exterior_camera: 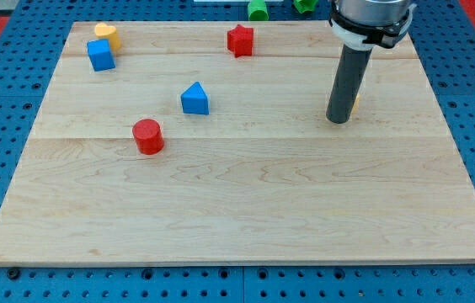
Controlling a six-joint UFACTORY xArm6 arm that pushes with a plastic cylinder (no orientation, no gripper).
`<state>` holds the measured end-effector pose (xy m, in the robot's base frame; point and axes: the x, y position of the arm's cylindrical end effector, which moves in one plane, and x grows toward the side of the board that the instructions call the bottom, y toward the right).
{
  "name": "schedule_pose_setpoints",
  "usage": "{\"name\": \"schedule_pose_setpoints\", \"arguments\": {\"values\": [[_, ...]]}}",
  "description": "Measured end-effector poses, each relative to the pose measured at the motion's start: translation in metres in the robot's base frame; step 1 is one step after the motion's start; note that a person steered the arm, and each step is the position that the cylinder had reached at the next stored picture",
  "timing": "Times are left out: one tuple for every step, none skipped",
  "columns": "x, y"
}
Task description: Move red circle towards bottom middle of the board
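Observation:
The red circle (147, 136) is a short red cylinder on the wooden board (246, 210), left of centre. My tip (338, 120) rests on the board at the view's right, far to the right of the red circle and slightly above its level. The dark rod rises from it to the arm at the view's top right. A small yellow block (354, 103) peeks out just behind the rod, mostly hidden.
A blue triangle (194, 99) sits up and right of the red circle. A blue cube (100, 55) and a yellow block (107, 34) sit at the top left. A red star (240, 39) lies at top centre. Two green blocks (258, 9) lie off the board's top edge.

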<state>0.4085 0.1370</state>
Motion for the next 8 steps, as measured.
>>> {"name": "schedule_pose_setpoints", "arguments": {"values": [[0.006,-0.014],[0.021,-0.040],[0.023,-0.085],[0.013,-0.096],[0.003,-0.084],[0.001,-0.087],[0.001,-0.146],[0.005,-0.219]]}}
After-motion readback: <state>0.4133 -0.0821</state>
